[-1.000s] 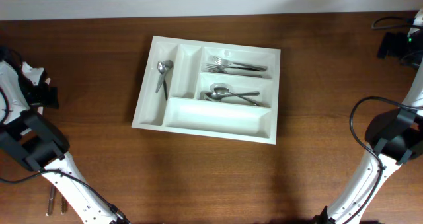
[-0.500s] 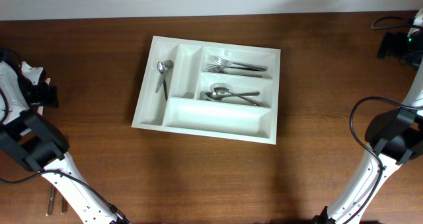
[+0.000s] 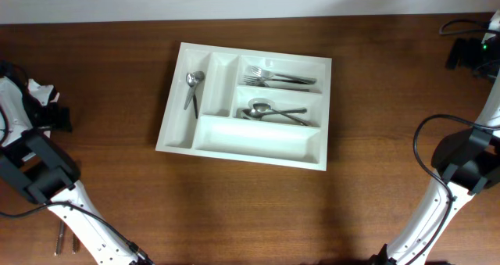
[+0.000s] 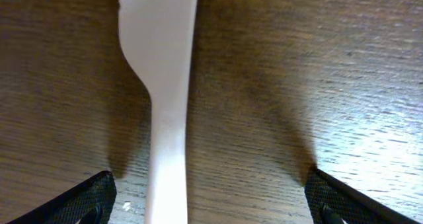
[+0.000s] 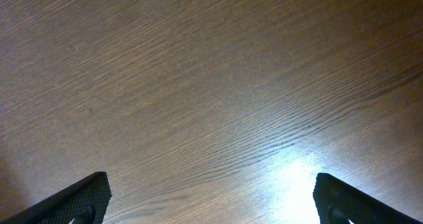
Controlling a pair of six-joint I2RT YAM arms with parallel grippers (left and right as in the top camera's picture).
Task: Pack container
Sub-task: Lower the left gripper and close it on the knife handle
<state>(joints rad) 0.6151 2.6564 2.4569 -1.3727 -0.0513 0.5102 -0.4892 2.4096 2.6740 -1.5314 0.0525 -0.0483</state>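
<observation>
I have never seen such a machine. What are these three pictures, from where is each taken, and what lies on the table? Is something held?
These are two robot arms at a wooden table, each ending in a two-finger gripper. The overhead picture looks down: a white container holds two spoons in its leftmost slot, and forks and more spoons on the right. The other two pictures come from cameras on the wrists. The left gripper is open; a white plastic utensil lies on the wood between its fingers. The right gripper is open over bare wood. Nothing is held.
</observation>
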